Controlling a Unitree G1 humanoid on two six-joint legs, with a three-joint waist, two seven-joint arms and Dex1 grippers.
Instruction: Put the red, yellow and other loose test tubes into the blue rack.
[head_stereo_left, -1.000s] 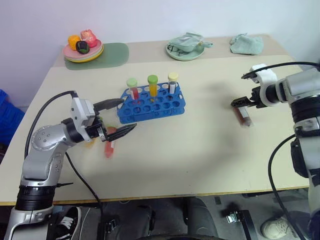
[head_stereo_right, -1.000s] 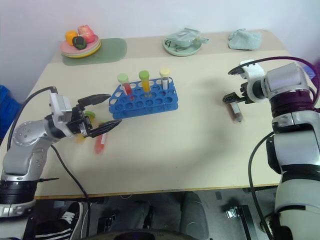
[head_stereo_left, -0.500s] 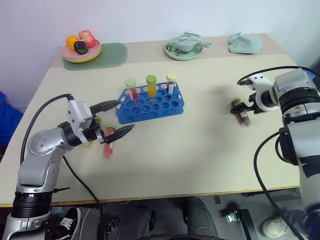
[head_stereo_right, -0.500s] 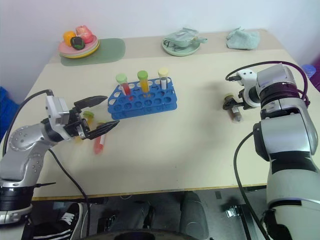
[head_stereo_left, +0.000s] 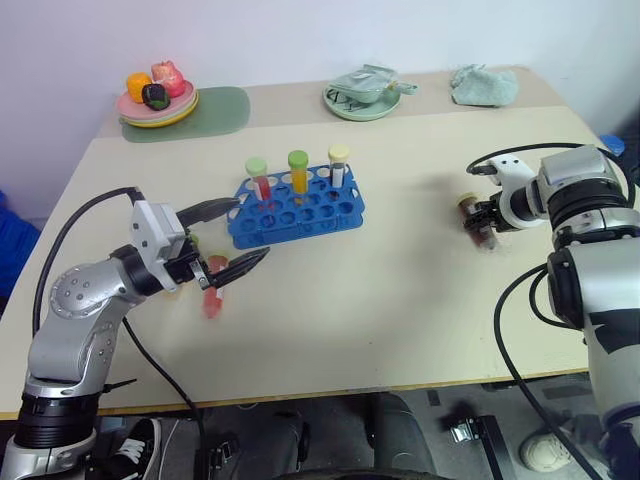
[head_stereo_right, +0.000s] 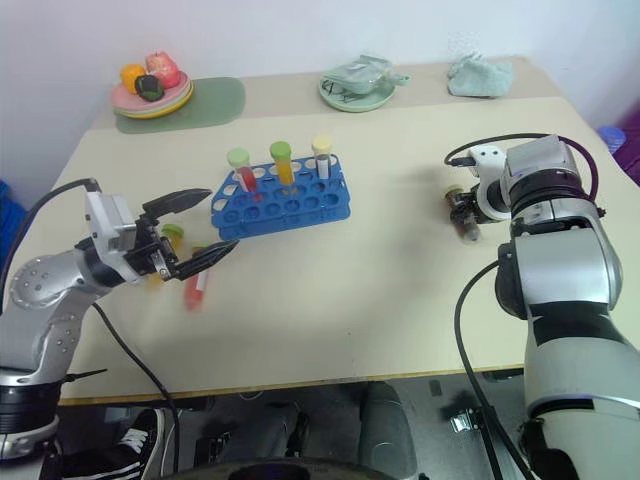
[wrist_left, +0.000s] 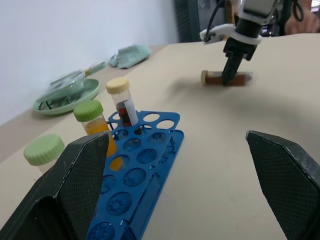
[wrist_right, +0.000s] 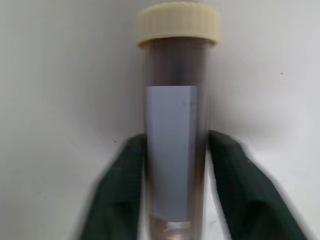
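Black right tool (head_stereo_left: 484, 222) angled down, clamping brown tube (wrist_right: 176, 145)

1. I saw the blue rack (head_stereo_left: 297, 207) standing on the table, left of centre, a two-tier frame with rows of round holes.
2. Three capped tubes stood upright in its back row: a red-filled one with a pale-green cap (head_stereo_left: 258, 176), a yellow-orange one with a green cap (head_stereo_left: 298, 170) and a pale-yellow-capped one (head_stereo_left: 339, 163).
3. A red tube (head_stereo_left: 212, 296) lay flat on the table near the rack's left front corner.
4. Beside it I made out another green-capped tube (head_stereo_right: 172, 236) (mostly hidden, so I couldn't read its contents).
5. The dark brown tube (wrist_right: 176, 125), pale-yellow cap and white label, lay on the table well to the right, pinched between the right gripper (head_stereo_left: 484, 222) fingers.
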